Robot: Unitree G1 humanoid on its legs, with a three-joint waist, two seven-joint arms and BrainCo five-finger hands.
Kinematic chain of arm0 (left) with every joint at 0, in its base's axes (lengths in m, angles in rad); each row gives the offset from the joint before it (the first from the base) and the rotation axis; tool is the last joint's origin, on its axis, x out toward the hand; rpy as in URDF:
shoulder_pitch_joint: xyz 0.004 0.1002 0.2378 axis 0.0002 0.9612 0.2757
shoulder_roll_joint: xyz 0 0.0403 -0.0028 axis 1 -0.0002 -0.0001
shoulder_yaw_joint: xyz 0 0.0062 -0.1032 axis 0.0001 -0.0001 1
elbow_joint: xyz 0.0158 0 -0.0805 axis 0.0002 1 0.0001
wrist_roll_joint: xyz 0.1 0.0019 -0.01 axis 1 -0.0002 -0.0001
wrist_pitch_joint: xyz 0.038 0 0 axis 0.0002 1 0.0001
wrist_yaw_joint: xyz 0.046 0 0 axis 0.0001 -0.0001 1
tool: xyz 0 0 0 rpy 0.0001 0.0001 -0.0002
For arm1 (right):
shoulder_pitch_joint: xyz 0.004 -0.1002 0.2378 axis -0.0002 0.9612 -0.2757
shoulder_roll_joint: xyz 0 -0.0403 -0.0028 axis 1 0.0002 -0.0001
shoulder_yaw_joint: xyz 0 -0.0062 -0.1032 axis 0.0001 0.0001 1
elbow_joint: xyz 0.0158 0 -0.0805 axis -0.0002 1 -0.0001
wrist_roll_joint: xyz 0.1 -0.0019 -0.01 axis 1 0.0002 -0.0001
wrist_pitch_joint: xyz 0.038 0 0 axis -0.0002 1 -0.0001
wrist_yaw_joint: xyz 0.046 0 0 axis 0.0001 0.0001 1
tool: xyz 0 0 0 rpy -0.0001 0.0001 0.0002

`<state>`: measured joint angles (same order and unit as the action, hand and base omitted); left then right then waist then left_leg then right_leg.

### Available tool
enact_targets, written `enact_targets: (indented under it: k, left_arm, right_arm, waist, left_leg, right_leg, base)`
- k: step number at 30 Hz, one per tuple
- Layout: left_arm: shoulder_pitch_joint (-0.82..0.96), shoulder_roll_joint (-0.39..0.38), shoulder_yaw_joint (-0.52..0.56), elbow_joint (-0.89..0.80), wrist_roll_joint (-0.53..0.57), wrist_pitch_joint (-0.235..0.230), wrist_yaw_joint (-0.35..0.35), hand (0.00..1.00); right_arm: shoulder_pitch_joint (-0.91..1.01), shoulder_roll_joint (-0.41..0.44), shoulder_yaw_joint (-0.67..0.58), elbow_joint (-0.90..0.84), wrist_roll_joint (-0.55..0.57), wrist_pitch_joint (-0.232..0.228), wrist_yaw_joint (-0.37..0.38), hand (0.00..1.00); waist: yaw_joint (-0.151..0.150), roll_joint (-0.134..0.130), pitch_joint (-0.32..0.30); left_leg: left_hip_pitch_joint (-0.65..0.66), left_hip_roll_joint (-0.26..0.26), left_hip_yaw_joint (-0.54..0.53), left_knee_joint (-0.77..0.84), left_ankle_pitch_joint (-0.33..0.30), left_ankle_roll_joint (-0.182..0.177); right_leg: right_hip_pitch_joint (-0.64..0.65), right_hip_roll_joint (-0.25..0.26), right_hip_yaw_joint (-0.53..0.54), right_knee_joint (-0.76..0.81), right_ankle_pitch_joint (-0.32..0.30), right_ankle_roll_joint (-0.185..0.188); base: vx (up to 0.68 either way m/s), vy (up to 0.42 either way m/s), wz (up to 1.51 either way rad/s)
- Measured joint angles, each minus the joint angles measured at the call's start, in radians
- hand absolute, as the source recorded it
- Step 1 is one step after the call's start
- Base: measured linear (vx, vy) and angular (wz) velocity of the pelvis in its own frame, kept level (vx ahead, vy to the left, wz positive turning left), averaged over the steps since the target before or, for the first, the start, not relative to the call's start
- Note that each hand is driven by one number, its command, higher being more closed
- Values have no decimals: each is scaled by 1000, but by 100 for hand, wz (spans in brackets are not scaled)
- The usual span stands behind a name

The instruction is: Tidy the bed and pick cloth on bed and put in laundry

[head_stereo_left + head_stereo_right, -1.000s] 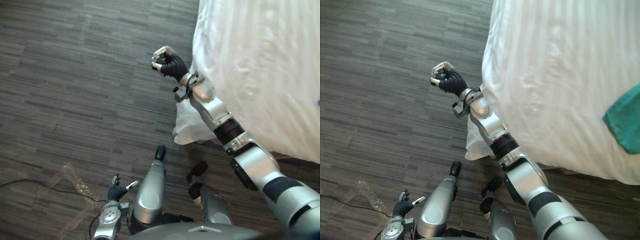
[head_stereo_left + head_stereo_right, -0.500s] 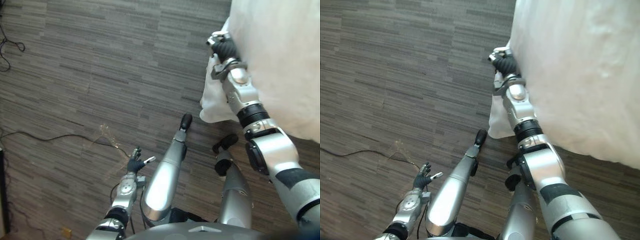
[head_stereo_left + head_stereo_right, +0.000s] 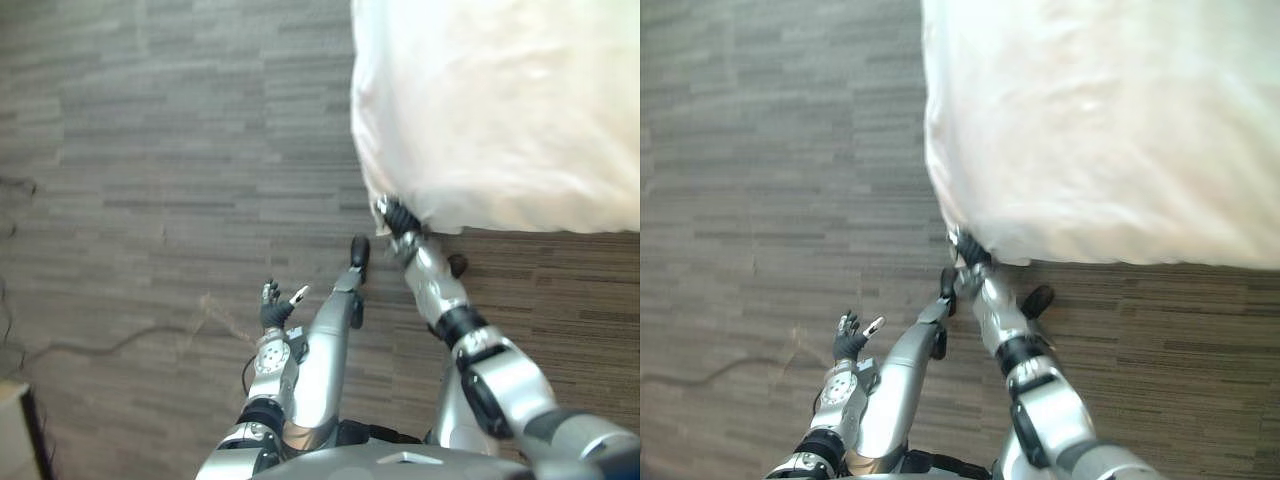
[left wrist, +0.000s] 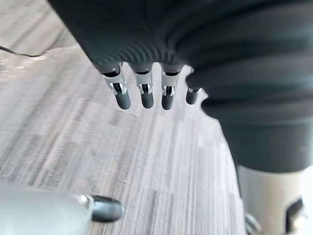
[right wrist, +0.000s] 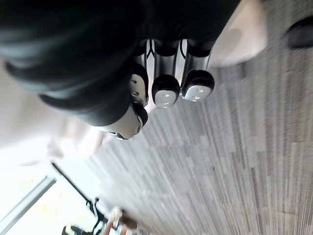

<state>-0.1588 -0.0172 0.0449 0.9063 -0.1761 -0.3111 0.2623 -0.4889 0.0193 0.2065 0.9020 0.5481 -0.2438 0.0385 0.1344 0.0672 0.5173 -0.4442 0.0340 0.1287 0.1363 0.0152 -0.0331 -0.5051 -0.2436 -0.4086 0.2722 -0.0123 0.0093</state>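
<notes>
One right hand (image 3: 398, 215) fisted at bedsheet (image 3: 500, 110) corner (left hand (image 3: 272, 305) splayed).

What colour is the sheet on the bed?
White sheet, clearest in the left eye view.

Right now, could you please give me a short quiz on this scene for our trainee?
1. True or false: the left hand holds a cloth.
2. The right hand is at: A) the corner of the white bed sheet, B) a laundry basket, C) a pillow.
3. What lies beneath the left hand's open fingers?
Key: 1 false; 2 A; 3 the grey striped floor.
</notes>
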Motion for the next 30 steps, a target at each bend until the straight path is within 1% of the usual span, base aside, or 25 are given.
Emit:
enact_targets:
  k: [1, 2, 3, 4, 5, 6, 7, 8, 9, 10, 11, 12, 14, 15, 16, 17, 19, 20, 23, 24, 25, 26, 27, 29, 30]
  left_arm:
    - [2, 9, -12, 4, 1, 3, 4, 0]
    - [9, 29, -39, 11, 1, 8, 11, 0]
    - [12, 47, -61, 21, 1, 17, 14, 0]
    - [16, 53, -77, 21, 1, 20, 18, 0]
    - [31, 65, -90, 20, 2, 21, 23, 0]
    - [35, 66, -97, 20, 2, 22, 24, 0]
    - [50, 75, -118, 20, 2, 21, 27, 0]
    - [70, 87, -124, 24, 2, 22, 27, 0]
    - [78, 90, -124, 29, 2, 22, 27, 0]
    - [112, 96, -123, 43, 4, 23, 28, 0]
    - [130, 102, -122, 64, 19, 34, 27, 0]
    - [137, 104, -121, 70, 27, 39, 27, 0]
    - [185, 110, -105, 96, 71, 72, 25, 0]
    - [193, 110, -101, 103, 83, 80, 24, 0]
    - [209, 110, -97, 113, 89, 95, 17, 0]
    - [232, 107, -69, 120, 86, 117, -7, 0]
    - [237, 110, -60, 123, 79, 133, -30, 0]
    - [237, 108, -40, 133, 66, 143, -52, 0]
    - [239, 109, -35, 137, 70, 153, -67, 0]
    - [243, 109, -36, 136, 73, 152, -68, 0]
    - [244, 109, -36, 136, 79, 151, -68, 0]
    - [244, 109, -39, 134, 88, 150, -67, 0]
    - [244, 109, -41, 134, 89, 150, -67, 0]
    - [258, 111, -50, 111, 90, 149, -66, 0]
    - [260, 113, -56, 105, 90, 149, -65, 0]
  right_arm:
    - [27, 0, 0, 8, 0, -2, 0, 100]
    - [87, -3, -4, 24, 0, -4, 0, 100]
    - [145, -11, -19, 29, 1, -5, -1, 100]
    - [169, -17, -24, 31, 5, -5, 0, 100]
    - [227, -29, -49, 37, 27, -9, 16, 100]
    - [248, -35, -62, 39, 32, -14, 25, 100]
    - [289, -43, -99, 46, 48, -30, 44, 100]
    - [315, -42, -132, 67, 60, -51, 66, 100]
    - [325, -42, -145, 75, 63, -58, 75, 100]
    - [361, -42, -182, 102, 80, -79, 91, 100]
    - [398, -44, -225, 119, 113, -99, 120, 100]
    - [413, -44, -242, 120, 122, -103, 129, 100]
    - [506, -46, -315, 127, 245, -131, 221, 100]
    - [523, -49, -329, 127, 266, -136, 237, 100]
    - [550, -54, -352, 127, 302, -144, 270, 100]
    - [583, -66, -387, 118, 354, -162, 325, 100]
    - [605, -70, -411, 90, 379, -174, 364, 100]
    - [618, -71, -428, 39, 398, -181, 413, 100]
    - [625, -71, -417, -85, 404, -184, 456, 100]
    - [622, -71, -380, -200, 403, -180, 469, 100]
    - [621, -71, -369, -233, 401, -177, 470, 100]
    - [608, -72, -334, -314, 388, -157, 471, 100]
    - [602, -72, -323, -334, 386, -148, 471, 100]
    - [556, -73, -257, -391, 365, -97, 490, 100]
    - [549, -73, -239, -400, 361, -88, 490, 100]
  waist:
    - [-10, -8, -5]
    - [-32, -28, -16]
    - [-49, -41, -23]
    - [-55, -48, -26]
    - [-66, -54, -30]
    - [-67, -56, -32]
    - [-68, -64, -42]
    - [-74, -71, -62]
    - [-78, -75, -74]
    - [-88, -83, -126]
    - [-94, -83, -161]
    - [-95, -83, -174]
    - [-97, -88, -258]
    - [-99, -88, -276]
    - [-105, -90, -304]
    - [-119, -94, -340]
    - [-120, -100, -352]
    - [-121, -106, -356]
    - [-125, -109, -366]
    - [-124, -110, -376]
    - [-123, -110, -377]
    - [-122, -111, -377]
    - [-121, -111, -377]
    - [-116, -114, -385]
    - [-115, -114, -385]
  left_leg:
    - [14, 0, 4, -9, 1, -1]
    - [46, 2, 13, -24, 0, -1]
    - [83, 5, 24, -39, -1, -2]
    - [100, 5, 26, -47, -2, -3]
    - [149, 6, 32, -65, -3, -4]
    - [166, 7, 34, -69, -4, -5]
    - [206, 12, 53, -76, -4, -4]
    - [242, 15, 61, -87, -9, -5]
    - [253, 17, 67, -90, -11, -7]
    - [281, 21, 80, -103, -17, -11]
    - [315, 26, 85, -105, -29, -15]
    - [330, 28, 86, -105, -35, -14]
    - [426, 37, 112, -132, -57, -24]
    - [441, 38, 112, -138, -61, -25]
    - [465, 39, 113, -143, -68, -27]
    - [510, 39, 115, -162, -73, -31]
    - [547, 41, 122, -174, -75, -34]
    - [573, 43, 131, -178, -80, -35]
    - [587, 40, 130, -187, -78, -32]
    - [590, 37, 123, -188, -75, -27]
    - [592, 36, 121, -188, -74, -26]
    - [600, 34, 111, -189, -73, -24]
    - [602, 34, 108, -189, -72, -24]
    - [604, 30, 91, -188, -70, -20]
    - [602, 29, 85, -188, -69, -18]
  right_leg:
    - [10, 2, 5, -7, 1, 4]
    - [34, 11, 17, -24, 2, 14]
    - [68, 20, 21, -45, 6, 20]
    - [83, 23, 24, -53, 8, 21]
    - [129, 31, 31, -75, 11, 26]
    - [147, 35, 35, -84, 14, 29]
    - [185, 43, 42, -107, 25, 25]
    - [220, 56, 52, -138, 38, 29]
    - [232, 61, 56, -150, 42, 30]
    - [263, 74, 68, -186, 50, 35]
    - [307, 87, 73, -219, 57, 36]
    - [326, 91, 75, -231, 59, 37]
    - [427, 115, 90, -300, 68, 45]
    - [443, 119, 91, -311, 70, 47]
    - [471, 123, 91, -329, 71, 48]
    - [519, 129, 91, -356, 72, 51]
    - [553, 134, 91, -367, 74, 53]
    - [576, 137, 92, -368, 73, 53]
    - [584, 135, 92, -368, 73, 53]
    - [586, 132, 89, -368, 75, 56]
    - [588, 131, 88, -368, 75, 56]
    - [601, 129, 85, -368, 76, 57]
    - [605, 129, 84, -368, 76, 57]
    - [616, 125, 65, -370, 76, 57]
    - [617, 124, 64, -370, 76, 57]
  base:
    - [59, 12, -40]
    - [74, 6, -33]
    - [80, 6, -31]
    - [102, 14, -23]
    - [95, 15, -16]
    - [118, 19, -29]
    - [114, 16, -38]
    - [112, 14, -39]
    - [163, 9, -37]
    - [188, -2, -29]
    - [193, -7, -28]
    - [165, -13, -29]
    - [152, -12, -32]
    - [117, -9, -20]
    - [137, -8, -11]
    - [128, -3, -9]
    - [85, 0, -14]
    - [13, 3, -18]
    - [-42, 7, -4]
    - [-10, 9, 7]
    - [-26, 15, 14]
    - [-16, 7, 12]
    - [-32, 9, 16]
    - [-35, 2, 18]
    - [-36, 3, 24]
